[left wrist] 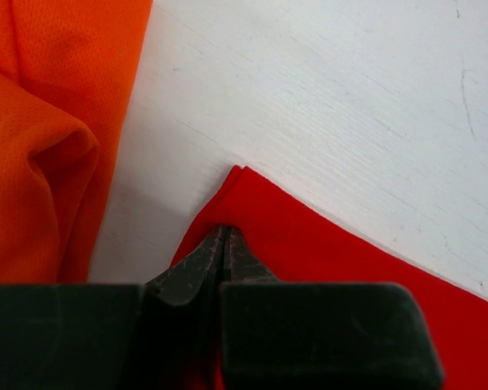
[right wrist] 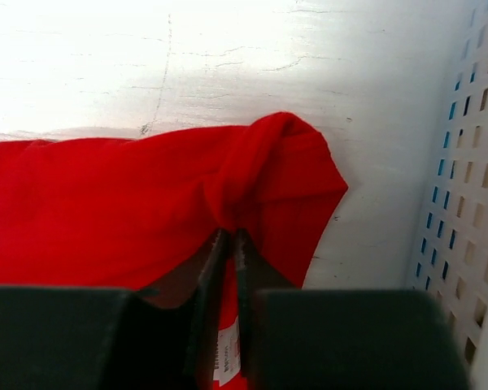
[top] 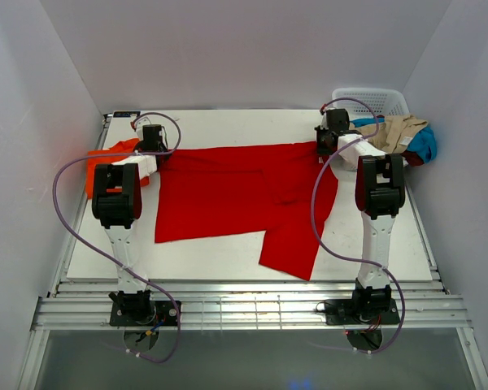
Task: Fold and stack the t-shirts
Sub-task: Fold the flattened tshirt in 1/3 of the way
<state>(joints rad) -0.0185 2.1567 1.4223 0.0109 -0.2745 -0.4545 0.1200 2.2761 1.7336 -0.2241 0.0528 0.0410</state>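
My left jaws are pinched shut on one corner of the red t-shirt [top: 244,191], toward the far left corner of the counter [top: 211,260]. My right jaws are closed just as tight on a bunched corner of the same shirt toward the far right corner, with a white label [right wrist: 228,357] showing between them. I hold both ends of that far edge so the cloth runs straight between my two arms. With it taut, I judge I can carry the edge evenly and lay a clean fold toward the near edge. The rest of the shirt lies across the middle of the counter, one creased part trailing toward the near edge on the right, and it likely needs smoothing. The orange t-shirt [top: 106,162] lies bunched at the left edge, just beside my left grip but apart from it, probably waiting its turn. The white basket [top: 374,99] stands at the far right corner, near my right grip, with tan and blue clothes [top: 403,134] heaped over it, so I should mind its wall.
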